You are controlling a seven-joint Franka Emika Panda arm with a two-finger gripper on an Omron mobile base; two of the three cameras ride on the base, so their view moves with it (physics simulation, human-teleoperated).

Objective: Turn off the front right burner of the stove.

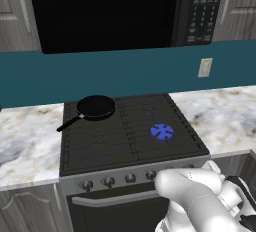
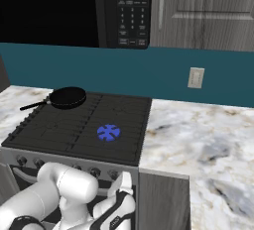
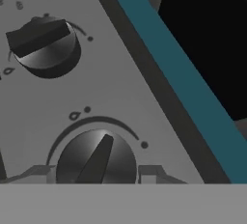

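Note:
The front right burner [image 1: 162,132] [image 2: 108,133] shows a blue starburst flame ring on the black grated top of the stove [image 1: 100,143] [image 2: 49,130]. In the hand view a round steel knob [image 3: 96,158] with a slanted dark pointer bar sits close in front of me. My gripper [image 3: 96,174] is open, one fingertip on each side of that knob, and contact is not clear. A second knob [image 3: 46,47] lies beyond it on the grey panel. In the right base view the gripper [image 2: 124,180] points at the right end of the front panel.
A black frying pan [image 1: 95,107] [image 2: 68,97] rests on the back left burner. A black microwave [image 1: 110,11] hangs above. Marble counter [image 2: 208,140] flanks the stove, with a wall outlet [image 1: 205,67] on the teal backsplash. Other knobs [image 1: 108,180] line the panel above the oven handle.

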